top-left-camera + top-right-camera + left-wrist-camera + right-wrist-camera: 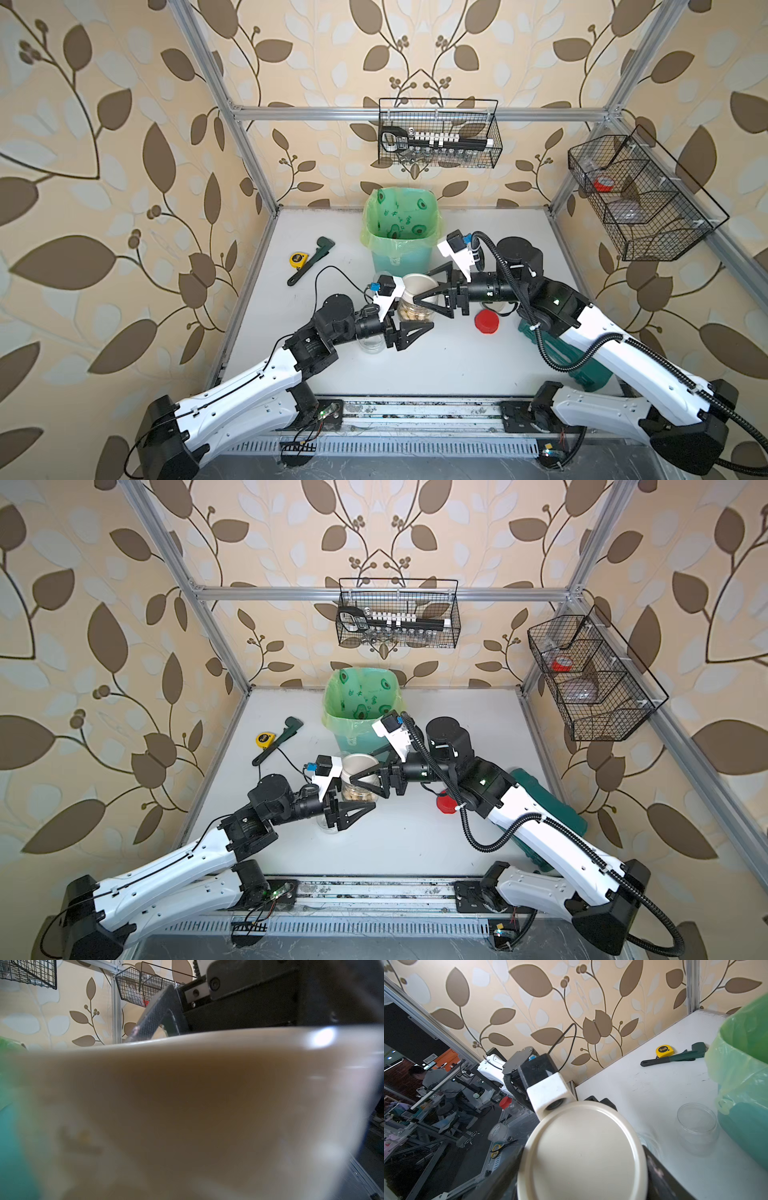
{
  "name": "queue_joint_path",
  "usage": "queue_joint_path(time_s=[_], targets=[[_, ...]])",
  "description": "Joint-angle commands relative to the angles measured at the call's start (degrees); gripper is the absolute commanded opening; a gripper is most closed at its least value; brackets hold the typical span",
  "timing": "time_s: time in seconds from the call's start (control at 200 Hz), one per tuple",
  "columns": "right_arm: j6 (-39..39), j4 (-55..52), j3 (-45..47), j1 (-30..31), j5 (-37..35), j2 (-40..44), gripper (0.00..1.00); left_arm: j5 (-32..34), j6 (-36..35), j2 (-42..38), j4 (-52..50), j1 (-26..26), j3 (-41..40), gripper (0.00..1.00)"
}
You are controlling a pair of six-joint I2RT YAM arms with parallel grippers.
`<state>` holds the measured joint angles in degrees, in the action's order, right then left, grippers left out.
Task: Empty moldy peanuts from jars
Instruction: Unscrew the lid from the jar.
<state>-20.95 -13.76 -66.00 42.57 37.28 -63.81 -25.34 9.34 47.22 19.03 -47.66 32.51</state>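
Note:
A short glass jar [412, 312] [358, 789] is held above the table with pale moldy peanuts [409, 319] [356, 796] in its bottom. Its flat beige lid [419, 286] [360, 765] [581, 1147] sits on top. My left gripper [411, 320] [353, 798] is shut on the jar's glass body from the near left. My right gripper [424, 289] [361, 767] [583, 1169] is shut on the lid's rim from the right. The left wrist view is filled by the blurred lid [187, 1084], which hides that gripper's fingers. A second jar [371, 343] [330, 825], lidless and clear, stands under the left wrist.
The mint-green bin [399, 259] [353, 737] [741, 1118] with green liner stands just behind the jar. Another empty clear jar [697, 1130] sits beside it. A red lid [487, 322] [448, 803] lies right of the jar. Tape measure [297, 259], wrench [311, 261] and green case [582, 365] lie around.

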Motion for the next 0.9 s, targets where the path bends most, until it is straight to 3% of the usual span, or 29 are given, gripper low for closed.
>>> queue_joint_path(time_s=[0.0,0.375,0.57,0.775,0.895], targets=[[0.5,2.2,1.2,-0.9,3.1,1.0,0.6,-0.7,-0.6,-2.3,3.4,0.0,2.1,0.0],[-1.2,3.7,3.5,-2.8,-4.1,4.4,0.59,0.9,-1.1,-3.2,2.5,0.0,1.8,0.0],[-1.8,2.7,5.1,-6.5,-9.5,7.4,0.58,3.1,-1.3,-4.5,2.3,0.0,1.2,0.0],[-0.3,-1.4,6.7,-9.4,-19.2,10.8,0.57,6.5,-1.5,-6.4,2.0,0.0,0.0,0.0],[1.6,-4.3,8.5,-10.1,-31.0,13.1,0.57,9.1,-1.6,-8.8,1.7,0.0,-1.4,0.0]])
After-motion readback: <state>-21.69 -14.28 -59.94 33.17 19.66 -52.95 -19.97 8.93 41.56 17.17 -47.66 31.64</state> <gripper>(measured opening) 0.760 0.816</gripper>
